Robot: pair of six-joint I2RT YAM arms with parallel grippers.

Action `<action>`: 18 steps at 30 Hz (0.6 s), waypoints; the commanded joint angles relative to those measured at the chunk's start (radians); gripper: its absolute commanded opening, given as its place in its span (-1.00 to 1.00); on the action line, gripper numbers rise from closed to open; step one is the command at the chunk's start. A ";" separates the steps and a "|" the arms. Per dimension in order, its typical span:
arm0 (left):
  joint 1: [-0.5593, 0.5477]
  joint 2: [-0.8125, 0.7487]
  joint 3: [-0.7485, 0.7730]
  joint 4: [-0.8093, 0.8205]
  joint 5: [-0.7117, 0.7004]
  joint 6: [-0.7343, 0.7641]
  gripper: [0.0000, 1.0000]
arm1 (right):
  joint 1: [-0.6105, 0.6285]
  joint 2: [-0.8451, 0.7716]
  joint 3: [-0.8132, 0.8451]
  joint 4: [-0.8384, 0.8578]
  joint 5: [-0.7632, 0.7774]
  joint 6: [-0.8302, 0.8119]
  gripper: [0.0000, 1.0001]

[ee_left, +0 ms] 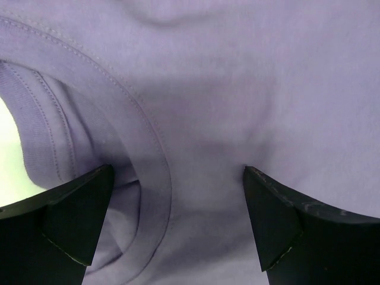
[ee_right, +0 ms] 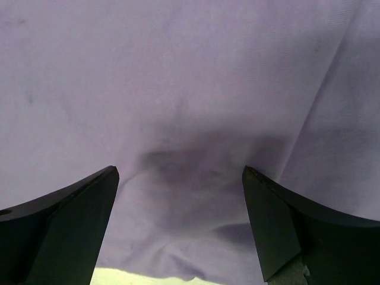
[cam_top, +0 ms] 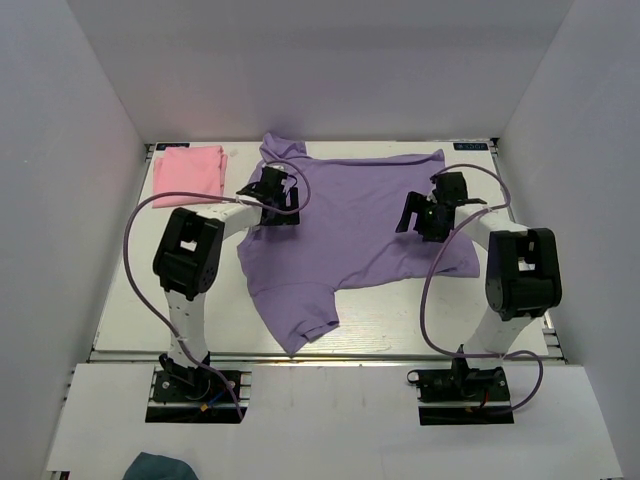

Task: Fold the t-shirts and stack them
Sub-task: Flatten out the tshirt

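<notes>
The left gripper (ee_left: 178, 172) and the right gripper (ee_right: 179, 171) are wide open above the purple shirt (cam_top: 370, 220), holding nothing.

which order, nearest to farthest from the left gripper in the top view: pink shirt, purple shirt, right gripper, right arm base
1. purple shirt, directly under the left gripper
2. pink shirt, folded in the far left corner
3. right gripper, across the purple shirt
4. right arm base, near edge, right
</notes>
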 commanded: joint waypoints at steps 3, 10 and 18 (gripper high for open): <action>-0.028 -0.059 -0.120 -0.112 0.042 -0.080 1.00 | -0.006 0.082 0.062 0.005 0.077 0.049 0.81; -0.050 -0.109 -0.237 -0.147 0.029 -0.126 1.00 | -0.005 0.234 0.209 -0.044 0.106 0.041 0.81; -0.082 -0.062 -0.154 -0.252 0.037 -0.148 1.00 | -0.005 0.396 0.430 -0.059 0.083 -0.008 0.81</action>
